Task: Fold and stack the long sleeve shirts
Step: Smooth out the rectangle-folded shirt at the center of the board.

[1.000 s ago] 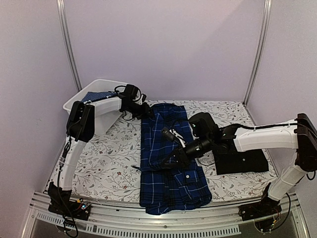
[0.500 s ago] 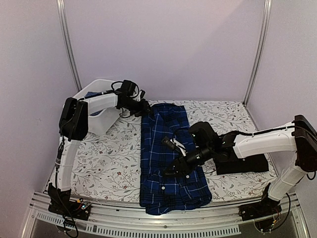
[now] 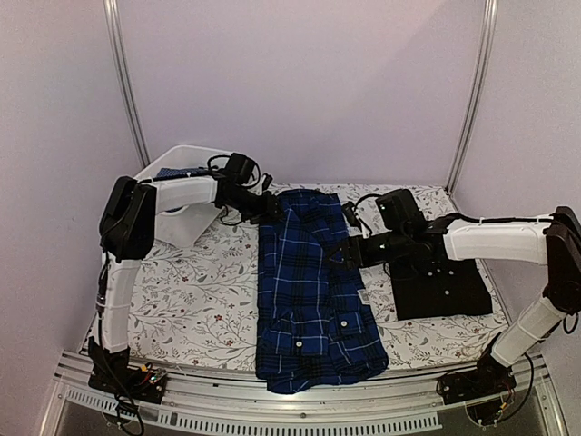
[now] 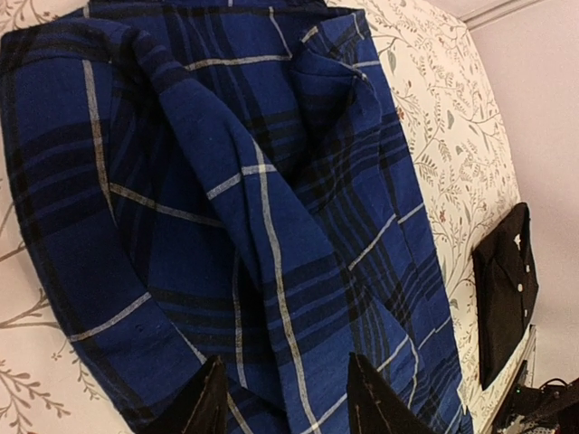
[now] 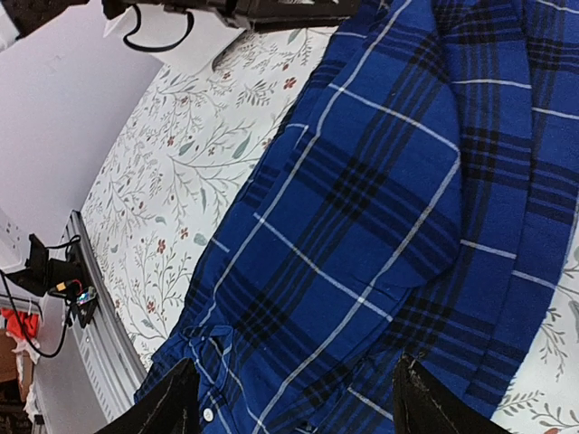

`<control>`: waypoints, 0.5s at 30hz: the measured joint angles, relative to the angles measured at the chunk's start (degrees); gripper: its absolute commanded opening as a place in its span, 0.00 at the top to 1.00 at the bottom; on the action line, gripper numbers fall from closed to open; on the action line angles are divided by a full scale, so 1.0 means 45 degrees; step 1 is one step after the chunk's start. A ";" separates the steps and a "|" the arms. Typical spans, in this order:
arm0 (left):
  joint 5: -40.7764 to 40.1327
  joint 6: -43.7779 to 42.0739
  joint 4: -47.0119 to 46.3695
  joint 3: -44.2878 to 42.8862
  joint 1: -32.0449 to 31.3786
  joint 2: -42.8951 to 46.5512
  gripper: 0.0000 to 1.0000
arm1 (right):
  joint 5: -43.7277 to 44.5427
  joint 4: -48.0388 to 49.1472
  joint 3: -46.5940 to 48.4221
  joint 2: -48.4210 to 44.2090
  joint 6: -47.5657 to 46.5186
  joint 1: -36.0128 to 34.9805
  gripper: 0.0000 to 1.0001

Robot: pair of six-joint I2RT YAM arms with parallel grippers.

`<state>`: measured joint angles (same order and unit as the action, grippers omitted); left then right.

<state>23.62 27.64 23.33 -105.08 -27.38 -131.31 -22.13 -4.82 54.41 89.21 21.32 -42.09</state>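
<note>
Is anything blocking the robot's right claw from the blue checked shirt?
Nothing visible is. The right gripper hangs open right over the plaid shirt, near its right edge, with only that cloth under its fingers.

A navy-and-blue plaid shirt (image 3: 309, 291) lies lengthwise down the middle of the floral-patterned table (image 3: 191, 291). A folded black shirt (image 3: 442, 289) lies just to its right. The left gripper (image 3: 269, 208) is at the plaid shirt's far left corner, and the right gripper (image 3: 339, 252) is over its right edge. A white bin (image 3: 195, 149) stands at the far left.
</note>
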 measured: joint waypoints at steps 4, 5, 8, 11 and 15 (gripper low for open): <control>0.0087 0.0053 -0.0005 -0.0223 -0.0058 -0.0398 0.60 | 0.0578 -0.0053 0.0097 0.0000 0.0170 0.0491 0.28; 0.0136 0.0087 -0.0019 -0.0253 -0.0063 -0.0491 0.60 | 0.0641 -0.0087 0.0097 0.0000 0.0180 0.0549 0.28; 0.0306 0.0219 -0.0039 -0.0384 -0.0097 -0.0801 0.61 | 0.0806 -0.0087 0.0097 0.0000 0.0233 0.0704 0.28; 0.0340 0.0311 -0.0019 -0.0403 -0.0170 -0.1001 0.63 | 0.0865 -0.0083 0.0087 0.0000 0.0296 0.0831 0.28; 0.0418 0.0427 -0.0015 -0.0447 -0.0267 -0.1093 0.72 | 0.0937 -0.0073 0.0073 0.0000 0.0364 0.0942 0.27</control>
<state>25.50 29.56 23.27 -107.09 -28.58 -136.22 -17.91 -5.15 54.74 89.21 22.96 -37.85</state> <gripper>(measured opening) 0.346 0.724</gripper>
